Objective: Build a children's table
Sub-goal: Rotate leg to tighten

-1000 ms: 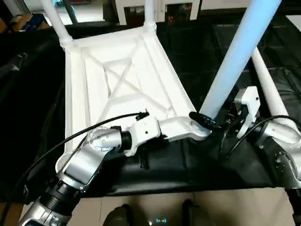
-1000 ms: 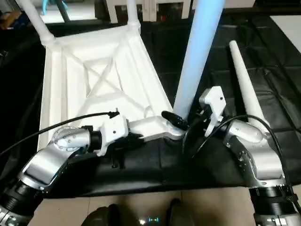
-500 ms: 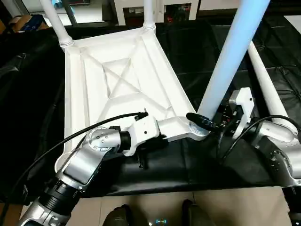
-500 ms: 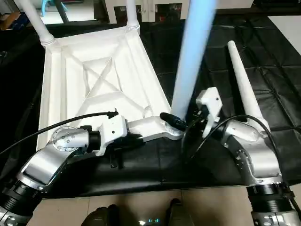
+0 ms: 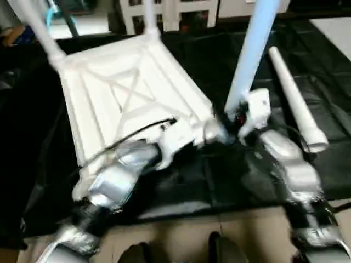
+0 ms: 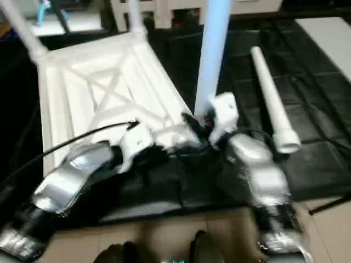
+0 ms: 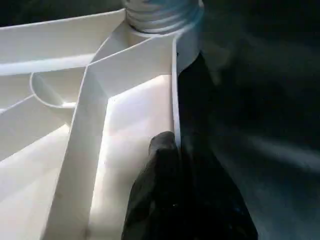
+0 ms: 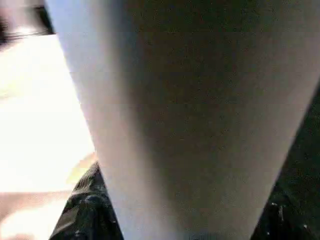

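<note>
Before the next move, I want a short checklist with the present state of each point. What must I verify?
1. Top lies underside up on the mat: ok.
2. Two far legs stand in their sockets: ok.
3. Third leg stands upright at the near corner: ok; fully seated: cannot tell.
4. Left gripper shut on the top's rim: ok.
5. Right gripper at the third leg's base; firm hold: cannot tell.
6. Fourth leg lies loose on the mat: not ok.

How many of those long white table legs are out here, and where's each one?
4. Two stand in the tabletop's far corners: far-left leg and far-right leg. One upright near leg is at the near right corner by the right gripper. One loose leg lies on the black mat.
</note>
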